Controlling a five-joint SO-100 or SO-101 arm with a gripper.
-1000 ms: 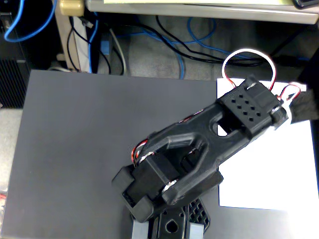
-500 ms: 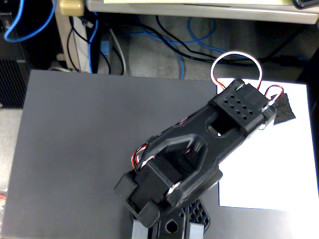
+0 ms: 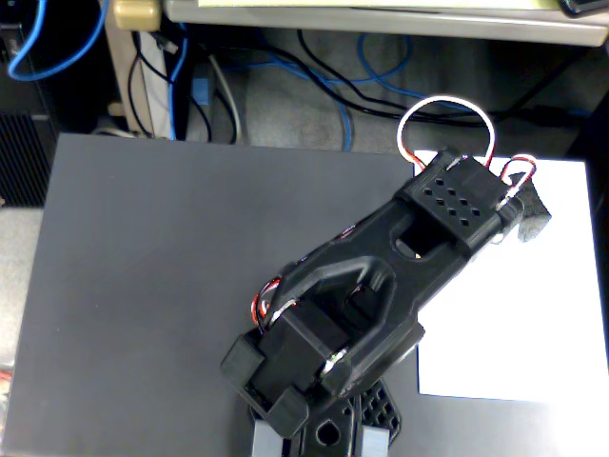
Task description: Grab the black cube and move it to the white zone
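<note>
The black cube [image 3: 535,217], a rough dark foam block, shows at the upper right over the white zone [image 3: 514,314], a white paper sheet on the right side of the mat. The glossy black arm reaches from the bottom centre up to the right. Its gripper [image 3: 519,208] is right at the cube, which sticks out from under the gripper's tip. The perforated wrist housing [image 3: 461,195] hides the fingers and most of the cube. I cannot tell whether the jaws hold the cube or whether it rests on the paper.
A dark grey mat [image 3: 152,286] covers the table to the left of the arm. The arm's base [image 3: 324,428] stands at the bottom centre. Blue and black cables [image 3: 324,86] lie on the floor beyond the mat's far edge.
</note>
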